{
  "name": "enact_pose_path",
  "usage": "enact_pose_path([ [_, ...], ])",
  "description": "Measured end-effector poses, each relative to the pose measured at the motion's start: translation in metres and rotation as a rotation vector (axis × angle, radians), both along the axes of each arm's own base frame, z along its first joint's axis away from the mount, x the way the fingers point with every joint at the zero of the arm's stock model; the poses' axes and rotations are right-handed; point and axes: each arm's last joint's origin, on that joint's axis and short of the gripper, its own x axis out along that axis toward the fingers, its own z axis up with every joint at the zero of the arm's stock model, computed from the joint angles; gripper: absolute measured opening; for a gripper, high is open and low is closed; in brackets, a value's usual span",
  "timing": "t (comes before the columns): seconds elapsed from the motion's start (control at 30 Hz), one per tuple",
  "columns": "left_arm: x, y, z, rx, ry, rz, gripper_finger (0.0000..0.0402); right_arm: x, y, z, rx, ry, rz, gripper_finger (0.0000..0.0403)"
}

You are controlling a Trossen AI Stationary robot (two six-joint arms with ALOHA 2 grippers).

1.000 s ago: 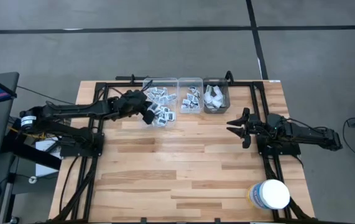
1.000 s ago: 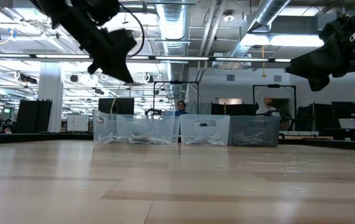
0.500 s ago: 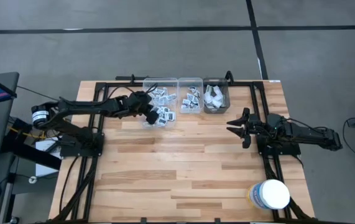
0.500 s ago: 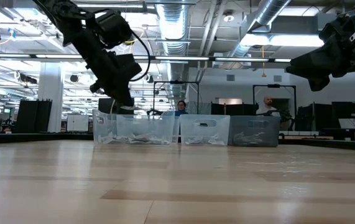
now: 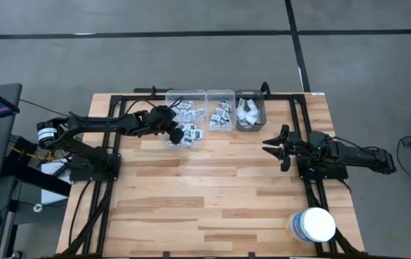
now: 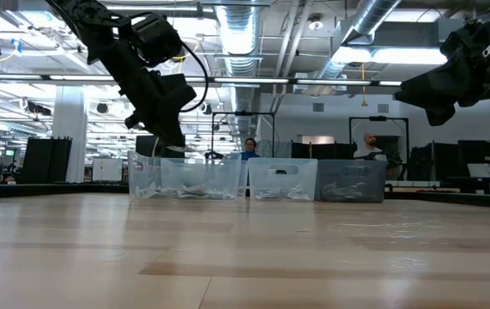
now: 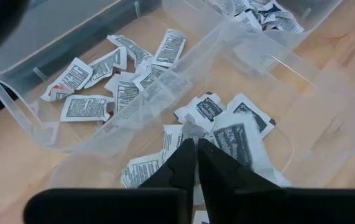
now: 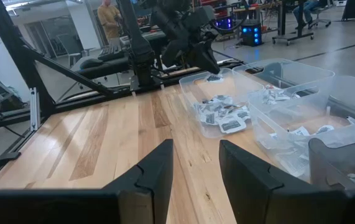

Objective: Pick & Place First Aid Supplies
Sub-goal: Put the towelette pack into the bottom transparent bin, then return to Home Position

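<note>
1. You have three clear plastic bins and a smoky grey one along the 12 o'clock edge of the worktop [image 5: 212, 187]: two left bins [image 5: 186, 119], one behind the other, a narrower middle bin [image 5: 220, 110] and a right bin [image 5: 250, 109].
2. Your first aid packets [image 7: 217, 124] lie mostly in the two left bins. The left wrist view shows about seven of the small flat squares in the bin farther from the tool and roughly six more bunched below the fingertips; the piles overlap, so an exact count is not possible.
3. The middle bin holds a smaller cluster of printed packets [image 5: 222, 115], too small to count.
4. The right bin holds a few longer pale wrappers [image 5: 246, 111]; you cannot count them from above.
5. Your left tool [image 7: 196, 147] hangs above the front left bin, at about 11 o'clock on the worktop. Its fingers stand almost together, tips well above the bunched packets, with nothing clearly pinched between them.
6. Your right tool [image 5: 270, 148] waits at about 3 o'clock, above bare wood and well apart from the bins, fingers parted and empty.
7. One white round tub [image 5: 313, 224] stands at about 5 o'clock.
</note>
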Motion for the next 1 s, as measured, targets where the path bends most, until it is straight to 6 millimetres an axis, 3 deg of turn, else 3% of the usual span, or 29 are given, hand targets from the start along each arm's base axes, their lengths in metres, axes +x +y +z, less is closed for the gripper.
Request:
enact_pose_path([
  [0.33,0.001,-0.002,0.0,-0.023,-0.01,-0.026,0.0082,0.0,0.0,0.0,0.0,0.0,0.0,0.0124],
  [0.63,-0.007,-0.008,0.016,-0.023,-0.099,-0.041,0.0086,0.0,0.0,0.0,0.0,0.0,0.0,0.0124],
  [1.0,-0.032,-0.055,0.06,0.051,-0.296,-0.243,0.0087,0.0,0.0,0.0,0.0,0.0,0.0,0.0124],
])
